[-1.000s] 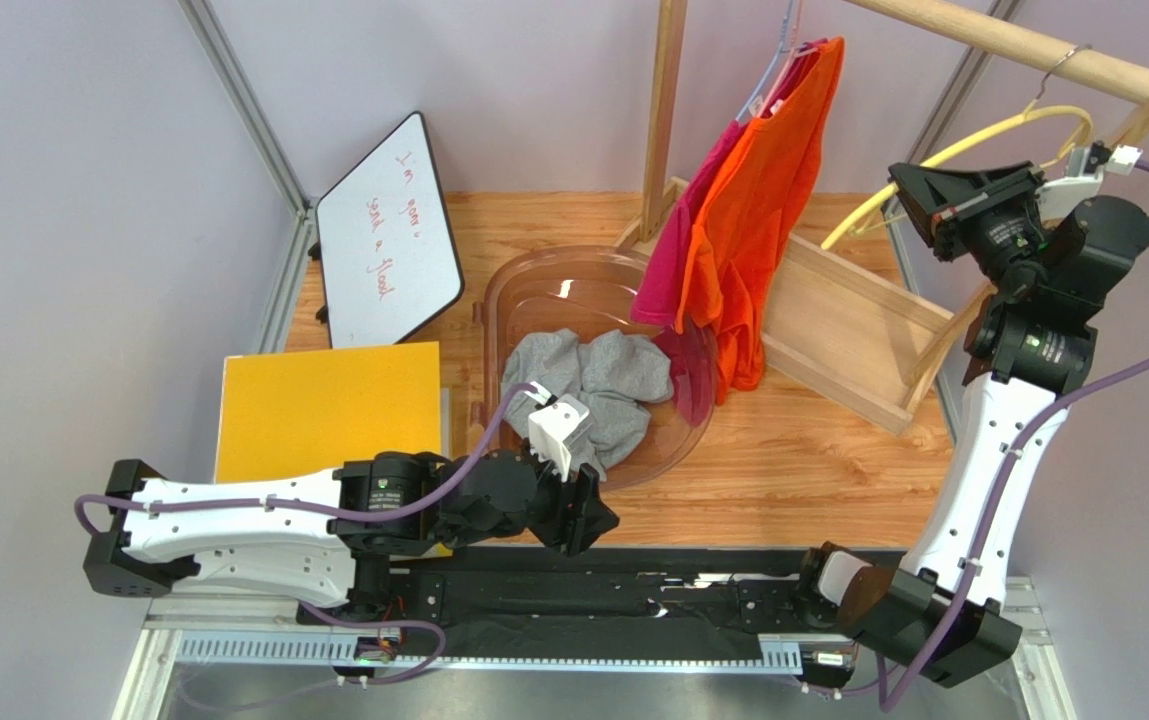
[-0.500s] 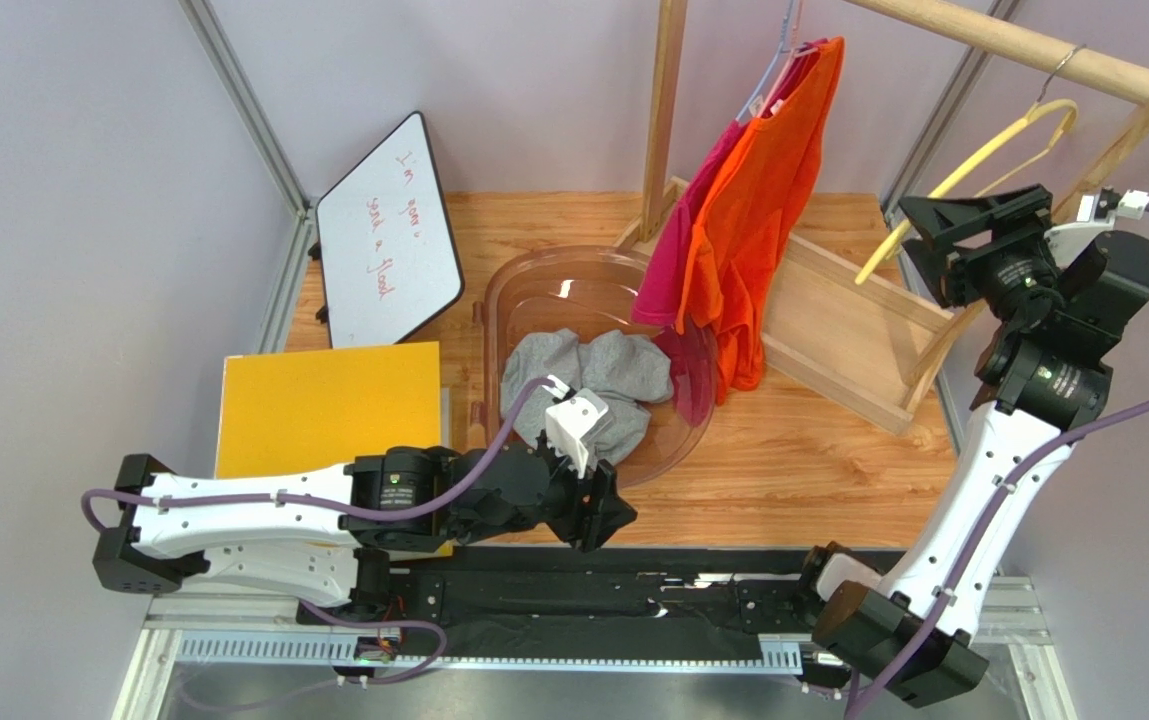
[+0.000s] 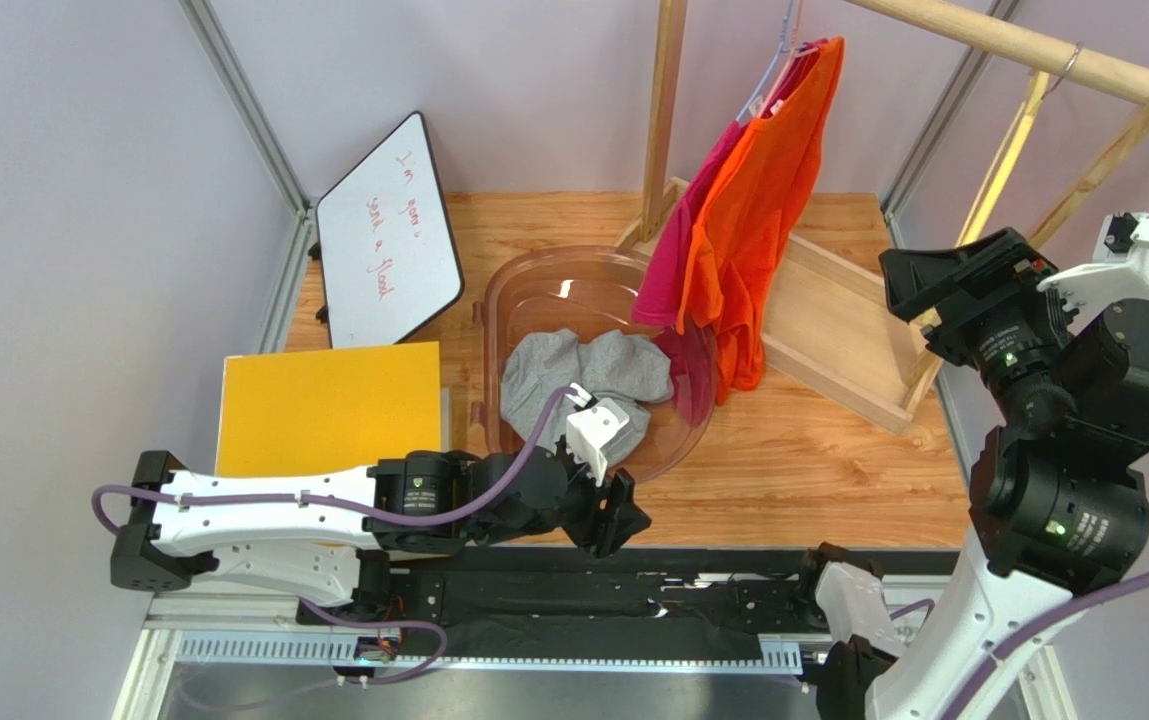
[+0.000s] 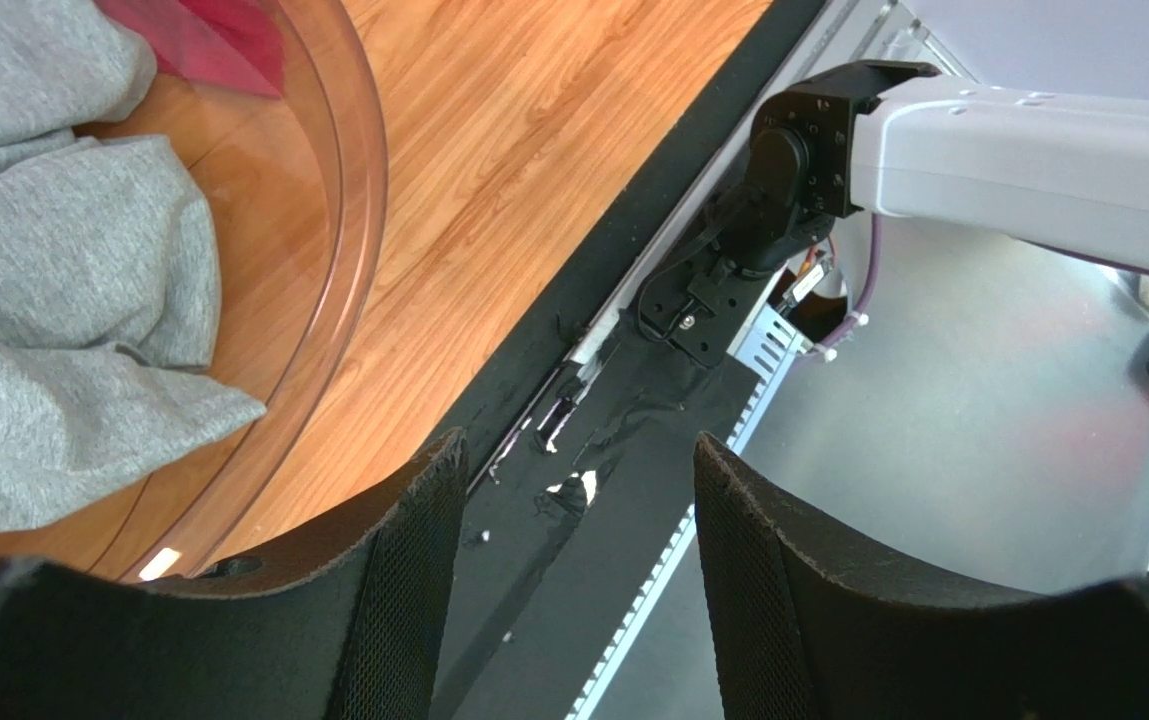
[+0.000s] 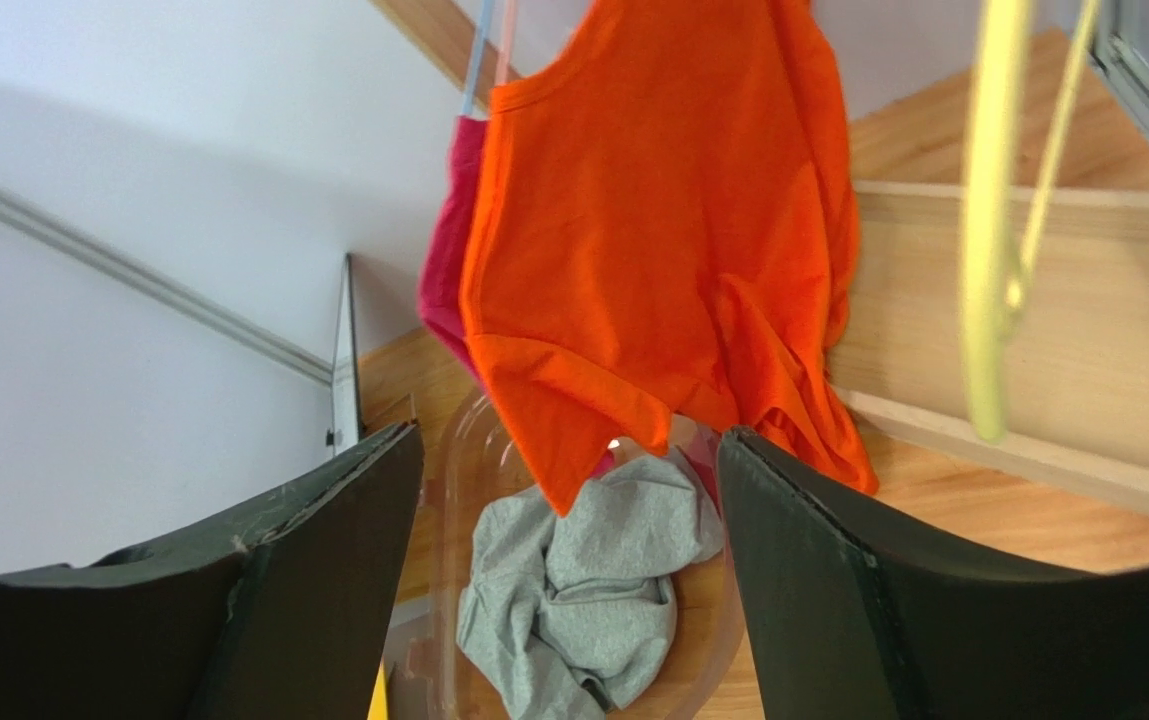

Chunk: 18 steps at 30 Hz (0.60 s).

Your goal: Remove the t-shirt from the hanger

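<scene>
T-shirt in bowl | orange shirt near hanger | left fingers, right fingers spread

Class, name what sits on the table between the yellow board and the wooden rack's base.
A clear tub holding a crumpled grey garment; the top view shows it.

Noted: grey t-shirt, plain; tinted clear bowl; solid orange shirt with a magenta garment behind — neither patterned. Pale yellow hanger. Bright yellow pad. White board, black-framed, red handwriting. The surface — light wood grain.
</scene>
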{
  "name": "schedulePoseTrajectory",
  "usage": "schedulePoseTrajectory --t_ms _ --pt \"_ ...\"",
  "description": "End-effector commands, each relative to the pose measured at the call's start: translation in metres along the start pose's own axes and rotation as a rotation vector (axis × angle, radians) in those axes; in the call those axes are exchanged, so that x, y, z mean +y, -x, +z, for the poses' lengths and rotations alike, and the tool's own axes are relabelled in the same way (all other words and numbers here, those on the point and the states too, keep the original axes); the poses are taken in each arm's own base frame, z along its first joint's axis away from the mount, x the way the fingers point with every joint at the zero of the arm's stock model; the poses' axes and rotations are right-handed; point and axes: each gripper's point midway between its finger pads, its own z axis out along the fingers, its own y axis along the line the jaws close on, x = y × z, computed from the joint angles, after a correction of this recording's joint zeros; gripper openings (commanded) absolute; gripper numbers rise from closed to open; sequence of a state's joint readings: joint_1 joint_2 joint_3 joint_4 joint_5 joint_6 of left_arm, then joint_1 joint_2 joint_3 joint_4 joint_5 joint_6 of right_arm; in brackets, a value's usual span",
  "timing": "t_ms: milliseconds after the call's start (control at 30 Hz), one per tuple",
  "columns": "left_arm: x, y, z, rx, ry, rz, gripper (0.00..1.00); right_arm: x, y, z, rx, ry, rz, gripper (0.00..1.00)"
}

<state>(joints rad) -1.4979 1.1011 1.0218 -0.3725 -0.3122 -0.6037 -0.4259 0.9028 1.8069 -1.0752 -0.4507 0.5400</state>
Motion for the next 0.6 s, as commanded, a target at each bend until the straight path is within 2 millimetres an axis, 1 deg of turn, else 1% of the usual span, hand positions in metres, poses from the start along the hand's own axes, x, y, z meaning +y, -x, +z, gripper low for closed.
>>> schedulePoseTrajectory --t_ms 0,33,67,100,167,200,267,300,333,367,400,433,500,533,567 --pt "-0.003 0.009 -0.008 -0.070 -0.038 -0.038 0.63 0.027 -0.003 0.000 0.077 0.122 -0.084 0.77" --pt "-0.003 0.011 -0.010 -0.082 -0.042 -0.045 0.63 0.045 -0.009 0.001 0.130 0.227 -0.073 0.77" --pt "-0.002 0.011 -0.011 -0.088 -0.043 -0.052 0.63 0.053 -0.011 0.012 0.170 0.284 -0.056 0.78" --pt "-0.001 0.010 -0.011 -0.091 -0.041 -0.060 0.63 0.070 -0.011 0.018 0.196 0.369 -0.061 0.77" --pt "0.000 0.010 -0.013 -0.097 -0.045 -0.069 0.63 0.084 -0.013 0.030 0.234 0.414 -0.046 0.76" --pt "0.000 0.010 -0.014 -0.094 -0.044 -0.075 0.63 0.099 -0.017 0.044 0.269 0.464 -0.058 0.76" --pt "-0.001 0.010 -0.016 -0.096 -0.053 -0.084 0.63 0.102 -0.010 0.069 0.235 0.427 -0.067 0.76" --pt "-0.002 0.009 -0.017 -0.093 -0.057 -0.090 0.63 0.112 -0.011 0.084 0.243 0.439 -0.070 0.76" --pt "-0.002 0.009 -0.018 -0.093 -0.061 -0.092 0.63 0.108 -0.008 0.099 0.228 0.400 -0.055 0.76" --pt "-0.003 0.009 -0.019 -0.091 -0.065 -0.094 0.63 0.108 -0.006 0.110 0.220 0.385 -0.043 0.74" --pt "-0.003 0.007 -0.019 -0.084 -0.068 -0.093 0.62 0.105 -0.004 0.130 0.208 0.364 -0.034 0.73" --pt "-0.002 0.008 -0.020 -0.085 -0.067 -0.098 0.62 0.101 0.000 0.142 0.182 0.328 -0.024 0.72" --pt "0.000 0.006 -0.022 -0.082 -0.061 -0.095 0.63 0.099 0.007 0.162 0.140 0.310 -0.001 0.65" --pt "0.001 0.008 -0.023 -0.088 -0.057 -0.089 0.63 0.092 0.006 0.178 0.127 0.274 0.005 0.62" --pt "0.001 0.009 -0.024 -0.091 -0.057 -0.085 0.63 0.090 0.006 0.188 0.120 0.260 0.011 0.59"
